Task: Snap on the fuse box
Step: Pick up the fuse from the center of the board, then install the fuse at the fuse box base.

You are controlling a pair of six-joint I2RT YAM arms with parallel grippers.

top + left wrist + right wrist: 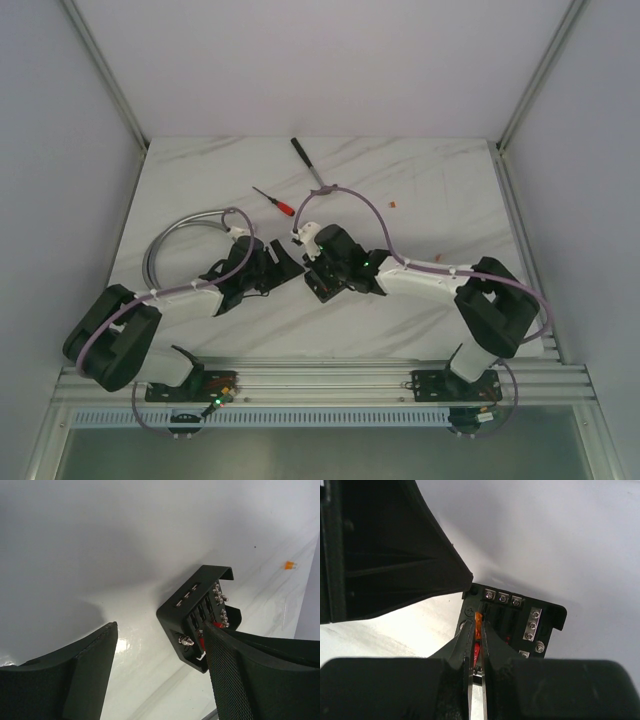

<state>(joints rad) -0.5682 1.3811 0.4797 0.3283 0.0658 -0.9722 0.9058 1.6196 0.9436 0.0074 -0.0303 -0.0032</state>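
White marbled desk (450,180) carries the fuse box (192,600), which lies flat near the middle, in front of my two arms and between them. My right claw (479,626) is almost closed, its tips pinching an orange fuse (479,617) at the box's rows of slots. A red fuse (477,652) shows lower in the narrow gap, partly hidden. Silver screws (503,599) line the box's far edge and one side in my right wrist view.

My left claw (160,630) stands wide and holds nothing. The box sits just beyond one finger (250,680), which covers the box's near corner in that view, so I cannot tell whether they touch. From above, my two claws nearly meet at the box.

Two loose fuses (291,565), both orange, lie on the desk well apart from the box. Farther back rest a red-handled screwdriver (276,201) and, beyond it, a dark-handled tool (305,155), apart from each other.
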